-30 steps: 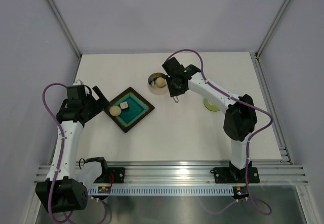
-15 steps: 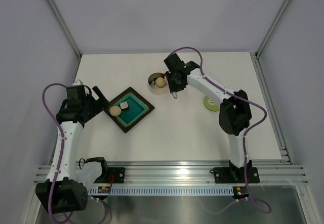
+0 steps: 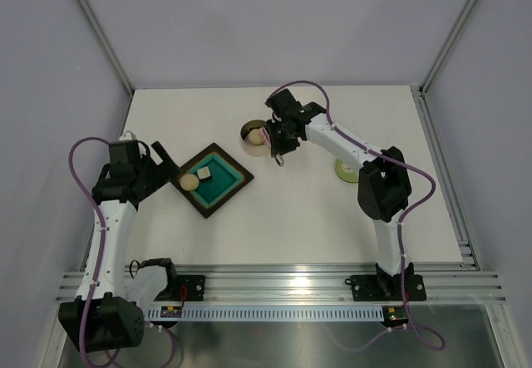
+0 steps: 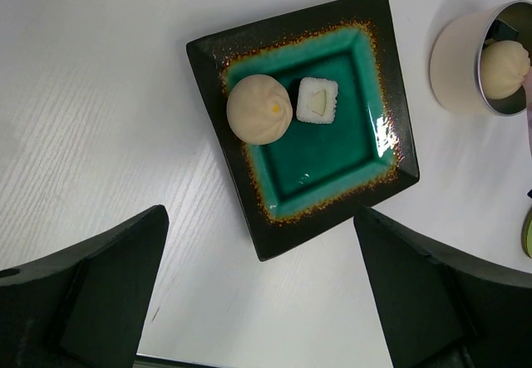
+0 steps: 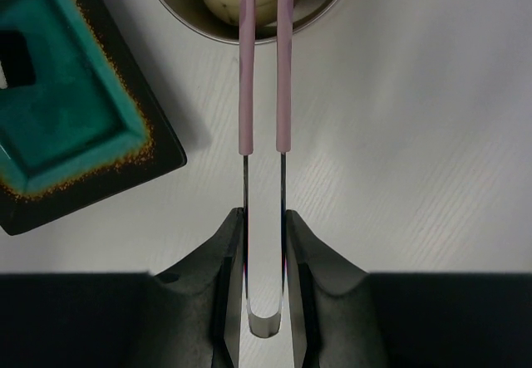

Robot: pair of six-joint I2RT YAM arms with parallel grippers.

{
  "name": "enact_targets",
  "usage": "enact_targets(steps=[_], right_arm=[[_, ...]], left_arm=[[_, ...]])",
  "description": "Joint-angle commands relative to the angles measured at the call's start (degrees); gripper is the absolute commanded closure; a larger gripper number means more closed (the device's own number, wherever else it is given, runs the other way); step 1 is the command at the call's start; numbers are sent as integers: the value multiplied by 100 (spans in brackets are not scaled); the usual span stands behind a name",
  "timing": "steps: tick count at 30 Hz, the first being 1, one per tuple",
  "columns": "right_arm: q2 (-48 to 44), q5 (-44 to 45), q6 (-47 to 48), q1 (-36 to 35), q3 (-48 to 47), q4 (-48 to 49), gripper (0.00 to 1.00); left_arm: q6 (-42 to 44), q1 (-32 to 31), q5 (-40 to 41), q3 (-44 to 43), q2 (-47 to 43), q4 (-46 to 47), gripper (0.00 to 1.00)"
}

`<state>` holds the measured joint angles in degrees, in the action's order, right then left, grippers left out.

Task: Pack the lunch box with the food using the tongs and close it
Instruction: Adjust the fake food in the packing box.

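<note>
The left arm [image 3: 110, 218] stands bent at the left side, its wrist tipped downward and the left gripper [image 4: 259, 218] spread wide with nothing between its fingers. The right arm [image 3: 345, 144] reaches far forward and leftward, elbow raised. The right gripper [image 5: 264, 218] is pinched narrow on the tongs [image 5: 283, 69], holding them near their bend.

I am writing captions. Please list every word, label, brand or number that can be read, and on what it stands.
No text can be read.
The tray, lunch box and tongs: no marks visible.
The small tags on the front rail: too small to read.
</note>
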<state>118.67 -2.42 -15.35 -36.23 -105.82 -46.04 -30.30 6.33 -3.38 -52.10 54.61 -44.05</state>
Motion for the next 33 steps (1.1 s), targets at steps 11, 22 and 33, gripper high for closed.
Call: enact_targets(steps=[11,22,33], right_arm=[[-942,-137,120,-121,272,561,100],[-732,329,59,-113,9,605,100],[-459,636,6,-104,105,412,100]], left_arm=[[42,26,-75,-37,58,169,1],[33,26,-93,24,24,178,1],[51,26,-84,33,32,178,1]])
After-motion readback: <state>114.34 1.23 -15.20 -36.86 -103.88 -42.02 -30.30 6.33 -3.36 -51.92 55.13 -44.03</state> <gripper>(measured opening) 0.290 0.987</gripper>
